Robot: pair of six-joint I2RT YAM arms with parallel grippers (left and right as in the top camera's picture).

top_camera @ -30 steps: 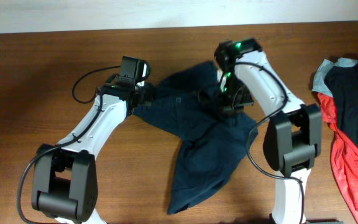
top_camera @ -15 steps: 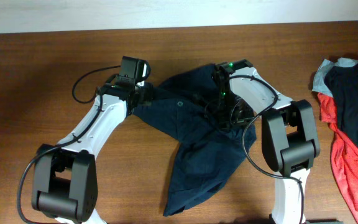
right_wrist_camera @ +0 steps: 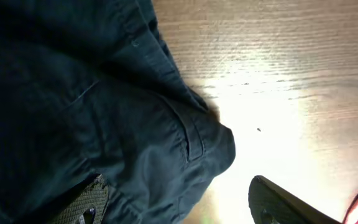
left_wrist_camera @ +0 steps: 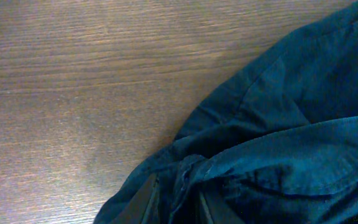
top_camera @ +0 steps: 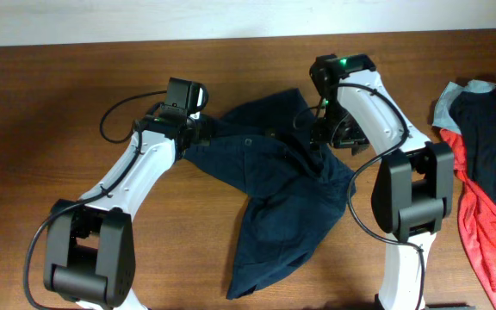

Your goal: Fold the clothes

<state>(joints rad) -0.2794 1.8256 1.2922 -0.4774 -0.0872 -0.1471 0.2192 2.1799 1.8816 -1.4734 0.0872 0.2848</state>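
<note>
From overhead, you see the shorts (top_camera: 274, 198) lying unfolded and rumpled in the middle of the tabletop (top_camera: 58, 103), between the two arms. They are plain dark navy. A broad creased part spreads below the far edge, and one long part runs down towards the near edge. A small button shows near the left of the broad part. Your left gripper (top_camera: 203, 131) sits at the cloth's left border and your right gripper (top_camera: 324, 131) at its upper right. A heap of garments (top_camera: 485, 172) in red, navy and pale grey-blue lies well apart at the right edge.

In the left wrist view, the shorts fill the right and lower part, their seamed edge curling over bare wood. The fingers (left_wrist_camera: 143, 200) stand close together with a ridge of navy cloth between them. You cannot tell whether they pinch it or merely flank it.

In the right wrist view, the shorts cover the left half, with a stitched band, a belt loop and a rounded corner resting on the brightly lit wood. Here the fingers (right_wrist_camera: 278, 202) are spread wide and released. One hovers over the cloth and the other stands over bare wood.
</note>
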